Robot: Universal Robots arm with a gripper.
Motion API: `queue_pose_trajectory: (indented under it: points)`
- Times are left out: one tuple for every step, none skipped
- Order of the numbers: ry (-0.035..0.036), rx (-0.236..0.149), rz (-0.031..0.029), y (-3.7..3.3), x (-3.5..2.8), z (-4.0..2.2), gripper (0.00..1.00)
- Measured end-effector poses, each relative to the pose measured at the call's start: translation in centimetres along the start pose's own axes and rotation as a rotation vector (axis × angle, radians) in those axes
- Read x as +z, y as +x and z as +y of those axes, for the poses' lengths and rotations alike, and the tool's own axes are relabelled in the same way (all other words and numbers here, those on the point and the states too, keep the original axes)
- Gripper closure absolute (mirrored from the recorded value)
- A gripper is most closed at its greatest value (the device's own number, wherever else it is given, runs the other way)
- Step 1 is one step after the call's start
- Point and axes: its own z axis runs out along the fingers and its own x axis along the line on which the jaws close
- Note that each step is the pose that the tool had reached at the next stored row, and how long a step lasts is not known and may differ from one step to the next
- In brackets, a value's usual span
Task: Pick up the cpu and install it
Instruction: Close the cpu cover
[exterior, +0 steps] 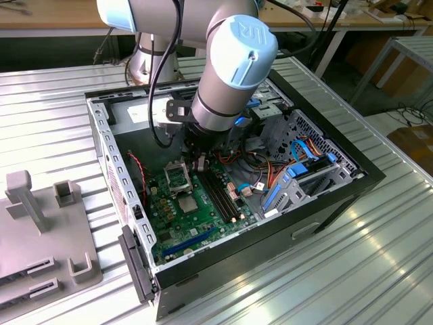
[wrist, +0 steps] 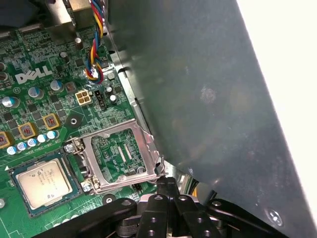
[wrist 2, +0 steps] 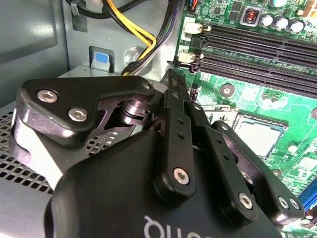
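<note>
The cpu [wrist: 42,181], a small square chip with a silver-grey top, lies flat on the green motherboard [wrist: 29,99]. It also shows as the cpu [wrist 2: 260,136] and the cpu [exterior: 187,203]. Right beside it is a square metal frame [wrist: 114,130] with green board visible in its opening. My gripper [wrist: 167,184] is shut with nothing between its black fingers [wrist 2: 174,129]. It hangs by the edge of the grey power-supply box [wrist 2: 29,163], a short way from the frame and clear of the cpu. In the exterior view the gripper [exterior: 201,162] reaches down into the open computer case [exterior: 338,196].
Black memory slots [wrist 2: 257,44] run past the cpu. Yellow and black cables [wrist 2: 133,29] hang near the power-supply box. A drive cage with blue parts [exterior: 298,176] fills the case toward the exterior view's right. Grey holders [exterior: 40,230] stand on the ribbed table outside the case.
</note>
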Motion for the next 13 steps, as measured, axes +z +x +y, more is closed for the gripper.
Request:
queue_pose_trajectory:
  points:
    - [-0.002, 0.001, 0.0032, 0.0, 0.0, 0.0, 0.89]
    - [-0.005, 0.001, 0.0072, 0.0, -0.02, -0.01, 0.89]
    - [-0.0077, 0.002, 0.0098, 0.0, -0.03, -0.01, 0.89]
    - [-0.0104, 0.003, 0.0123, -0.01, -0.05, 0.0, 0.89]
    - [-0.0127, 0.004, 0.0145, -0.01, -0.08, 0.0, 0.89]
    - [-0.0158, 0.005, 0.0163, -0.02, -0.14, 0.01, 0.89]
    - [-0.017, 0.005, 0.017, -0.03, -0.17, 0.01, 0.89]
    - [-0.0182, 0.005, 0.0175, -0.04, -0.23, 0.01, 0.89]
    - [-0.0192, 0.006, 0.0179, -0.06, -0.32, 0.02, 0.89]
    - [-0.0196, 0.006, 0.018, -0.08, -0.42, 0.03, 0.89]
    - [-0.02, 0.006, 0.0181, -0.12, -0.58, 0.04, 0.89]
    - [-0.0202, 0.006, 0.0182, -0.15, -0.73, 0.05, 0.89]
    - [-0.0201, 0.006, 0.0191, -0.34, -1.55, 0.11, 0.89]
